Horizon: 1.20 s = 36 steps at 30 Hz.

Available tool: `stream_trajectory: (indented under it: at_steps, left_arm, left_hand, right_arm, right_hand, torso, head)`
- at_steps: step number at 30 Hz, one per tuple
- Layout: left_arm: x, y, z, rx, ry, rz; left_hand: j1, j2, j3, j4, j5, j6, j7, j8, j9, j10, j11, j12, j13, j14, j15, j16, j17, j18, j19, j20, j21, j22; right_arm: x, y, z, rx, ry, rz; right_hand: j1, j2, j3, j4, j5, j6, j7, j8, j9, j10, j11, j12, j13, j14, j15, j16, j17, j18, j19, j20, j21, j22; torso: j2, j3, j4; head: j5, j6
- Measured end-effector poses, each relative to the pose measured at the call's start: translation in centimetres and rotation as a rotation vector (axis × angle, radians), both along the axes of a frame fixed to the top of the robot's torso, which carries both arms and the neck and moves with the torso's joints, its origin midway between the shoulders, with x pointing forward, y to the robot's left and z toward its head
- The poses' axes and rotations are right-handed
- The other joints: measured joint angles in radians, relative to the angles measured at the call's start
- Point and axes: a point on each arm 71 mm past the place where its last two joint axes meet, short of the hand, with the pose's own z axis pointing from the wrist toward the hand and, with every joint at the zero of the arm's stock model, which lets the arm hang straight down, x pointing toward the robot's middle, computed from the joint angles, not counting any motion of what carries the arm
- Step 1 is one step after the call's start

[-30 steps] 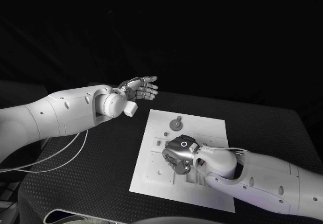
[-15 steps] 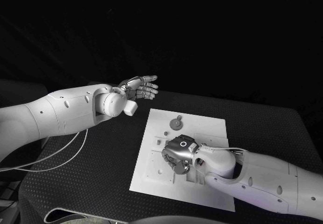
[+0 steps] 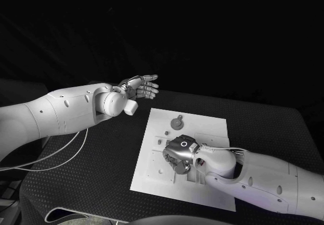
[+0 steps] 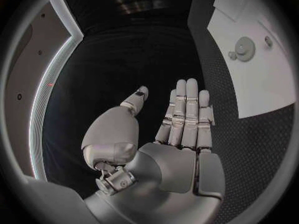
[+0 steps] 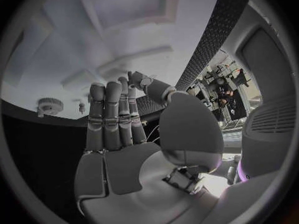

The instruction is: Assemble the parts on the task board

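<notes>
While the left hand (image 3: 140, 87) hovers above the black textured table (image 3: 88, 178) beyond the far-left corner of the white rectangular task board (image 3: 209, 126), its silver fingers (image 4: 187, 109) stretch out straight side by side, the thumb apart, and nothing lies in its palm. The right hand (image 3: 179, 154) is low over the middle of the board, palm toward the plate; in the right wrist view its fingers (image 5: 112, 114) are bent and close together, with nothing visibly held between them, though whether the fingertips touch the board cannot be told. A small grey round part with a toothed rim (image 3: 176, 124) lies on the far portion of the board, apart from both hands, and shows again in the left wrist view (image 4: 243, 49). Smaller grey pieces beside the right hand are too small to make out.
</notes>
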Motion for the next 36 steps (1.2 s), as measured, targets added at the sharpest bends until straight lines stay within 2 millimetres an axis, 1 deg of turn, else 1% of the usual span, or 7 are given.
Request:
stream_trajectory:
  at_steps: [10,15,17,28,36]
  left_arm:
    - [-0.01,0.00,0.00,0.002,-0.001,-0.004]
    - [-0.02,-0.01,0.00,0.002,-0.001,-0.005]
    - [-0.03,-0.01,0.00,0.003,-0.001,-0.006]
    - [-0.09,-0.16,0.00,0.004,-0.001,-0.014]
    - [-0.16,-0.09,0.01,0.008,-0.003,-0.020]
  left_hand:
    - [0.000,0.000,0.000,0.000,0.000,0.000,0.000,0.000,0.000,0.000,0.000,0.000,0.000,0.000,0.000,0.000,0.000,0.000,0.000,0.000,0.000,0.000]
    - [0.003,0.003,0.000,0.000,0.000,0.000,0.000,0.000,0.000,0.000,0.000,0.000,0.000,0.000,0.000,0.000,0.000,0.000,0.000,0.000,0.000,0.000]
    - [0.004,0.004,0.000,0.000,0.000,0.000,0.000,0.000,0.000,0.000,0.000,0.000,0.000,0.000,0.000,0.000,0.000,0.000,0.000,0.000,0.000,0.000]
    - [0.004,0.004,-0.003,-0.003,0.000,0.000,0.000,0.000,-0.001,0.000,0.000,0.000,0.000,0.000,0.000,0.000,0.000,0.000,0.000,0.000,-0.004,0.000]
    - [0.004,0.004,-0.003,-0.003,0.000,0.000,0.000,0.000,-0.002,-0.003,-0.003,0.000,0.000,0.000,0.000,0.000,0.000,0.000,0.000,0.000,-0.004,0.000]
  right_arm:
    - [-0.01,-0.07,-0.05,-0.002,-0.001,0.000]
    - [-0.02,-0.06,-0.05,-0.003,-0.003,0.000]
    - [-0.02,-0.05,-0.05,-0.003,-0.003,0.001]
    - [-0.02,0.02,-0.40,-0.009,0.001,-0.003]
    - [0.04,0.09,-0.55,-0.012,0.002,-0.006]
  right_hand:
    - [0.000,0.000,0.000,0.000,0.000,0.000,0.000,0.000,0.000,0.000,0.000,-0.001,0.000,0.000,0.000,0.002,0.000,0.000,0.006,-0.002,0.000,0.000]
    - [0.000,0.000,0.000,0.000,-0.003,0.002,-0.003,-0.002,0.000,0.000,0.000,-0.001,0.001,0.000,0.000,0.002,0.000,0.000,0.006,-0.002,0.000,0.000]
    - [0.000,0.000,0.000,0.000,-0.003,0.002,-0.003,0.002,0.000,0.000,0.000,-0.001,0.001,0.000,0.000,0.002,0.000,0.000,0.006,-0.002,0.000,0.000]
    - [0.000,0.000,0.000,0.000,-0.003,0.002,-0.002,0.002,0.003,0.000,0.000,-0.001,0.002,0.000,0.000,0.002,0.000,0.000,0.006,-0.002,0.000,0.000]
    - [-0.002,-0.002,0.000,0.000,-0.003,0.001,-0.002,0.002,0.004,0.000,0.000,-0.001,0.003,0.000,0.001,0.002,0.000,0.000,0.006,-0.001,0.000,0.000]
  torso:
    - [0.000,0.0000,-0.0003]
    - [0.000,0.0000,0.0001]
    - [0.000,0.0000,0.0005]
    - [0.000,-0.0012,0.0006]
    - [0.000,-0.0012,0.0011]
  head:
    - [0.000,0.000]
    - [0.000,0.000]
    - [0.000,0.000]
    - [0.001,-0.004]
    - [0.001,-0.007]
